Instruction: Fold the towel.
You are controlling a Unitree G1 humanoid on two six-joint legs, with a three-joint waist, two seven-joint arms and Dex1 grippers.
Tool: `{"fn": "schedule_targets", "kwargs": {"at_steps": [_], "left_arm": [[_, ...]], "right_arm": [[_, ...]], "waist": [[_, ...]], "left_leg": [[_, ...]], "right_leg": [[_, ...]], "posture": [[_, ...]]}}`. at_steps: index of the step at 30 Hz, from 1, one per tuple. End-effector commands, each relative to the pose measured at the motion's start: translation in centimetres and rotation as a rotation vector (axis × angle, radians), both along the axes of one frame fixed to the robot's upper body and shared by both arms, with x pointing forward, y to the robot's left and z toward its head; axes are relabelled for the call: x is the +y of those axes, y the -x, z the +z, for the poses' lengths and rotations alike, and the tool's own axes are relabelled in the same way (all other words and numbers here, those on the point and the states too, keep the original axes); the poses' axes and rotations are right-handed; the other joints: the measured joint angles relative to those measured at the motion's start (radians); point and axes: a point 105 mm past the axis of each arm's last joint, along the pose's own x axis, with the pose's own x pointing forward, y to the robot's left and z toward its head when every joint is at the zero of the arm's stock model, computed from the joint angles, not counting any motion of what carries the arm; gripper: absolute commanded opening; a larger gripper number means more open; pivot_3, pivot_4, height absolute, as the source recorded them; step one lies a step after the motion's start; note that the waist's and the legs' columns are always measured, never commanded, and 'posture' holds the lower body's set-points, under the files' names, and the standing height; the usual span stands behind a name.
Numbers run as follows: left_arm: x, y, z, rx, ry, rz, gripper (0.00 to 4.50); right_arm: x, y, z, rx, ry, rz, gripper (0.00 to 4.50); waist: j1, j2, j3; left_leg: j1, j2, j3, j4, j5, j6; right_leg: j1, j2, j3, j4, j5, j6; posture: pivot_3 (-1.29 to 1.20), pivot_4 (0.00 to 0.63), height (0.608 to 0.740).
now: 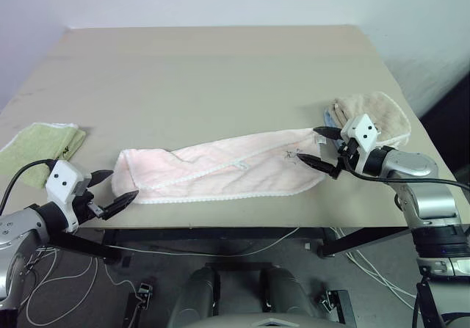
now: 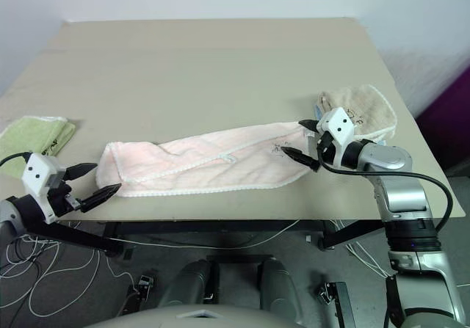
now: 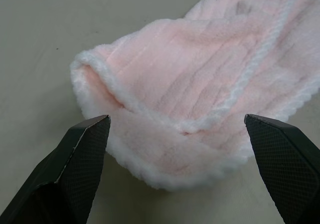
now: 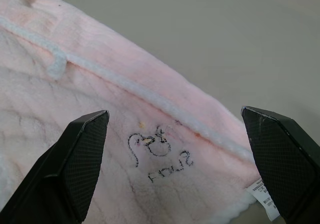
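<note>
pink terry, the towel point(image 1: 220, 170) is lying lengthwise along the near edge of the table point(image 1: 220, 71). the left gripper point(image 1: 114, 188) and right gripper point(image 1: 317, 147) are both gaping wide and empty, each facing one end. each should be pinching through both layers before lifting. beyond are lying a green towel point(image 1: 40, 146) and a beige towel point(image 1: 378, 115).

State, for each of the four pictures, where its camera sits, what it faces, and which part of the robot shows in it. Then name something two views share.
Left eye view: on the head, looking down over the table; left gripper and right gripper show.
Right eye view: beside it, same scene, slightly shifted.
Left wrist view: on the left wrist, facing the pink towel's rolled end between open fingers.
Right wrist view: on the right wrist, facing the dark print.
Shared: both wrist views show the white stitched edging.
</note>
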Motion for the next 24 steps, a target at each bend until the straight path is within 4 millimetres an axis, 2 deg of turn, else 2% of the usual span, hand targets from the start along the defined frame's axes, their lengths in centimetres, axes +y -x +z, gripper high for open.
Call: {"fn": "schedule_targets", "kwargs": {"at_steps": [1,15,24], "left_arm": [[-0.3,-0.4,1.4,-0.062,-0.038,-0.019,4.50],[-0.2,-0.5,1.4,-0.059,-0.078,-0.028,4.50],[0.2,-0.9,1.3,-0.042,-0.222,-0.111,4.50]], "right_arm": [[0.0,0.0,1.4,-0.071,0.016,0.002,4.45],[0.4,0.3,0.9,-0.074,0.013,0.012,4.45],[0.7,0.3,-0.4,-0.056,0.001,0.007,4.45]], "waist": [[0.000,0.000,0.000],[0.000,0.000,0.000],[0.000,0.000,0.000]], "left_leg": [[0.000,0.000,0.000,0.000,0.000,0.000],[0.000,0.000,0.000,0.000,0.000,0.000],[0.000,0.000,0.000,0.000,0.000,0.000]], "right_leg": [[0.000,0.000,0.000,0.000,0.000,0.000],[0.000,0.000,0.000,0.000,0.000,0.000],[0.000,0.000,0.000,0.000,0.000,0.000]], "posture": [[0.00,0.150,0.740],[0.00,0.150,0.740],[0.00,0.150,0.740]]}}
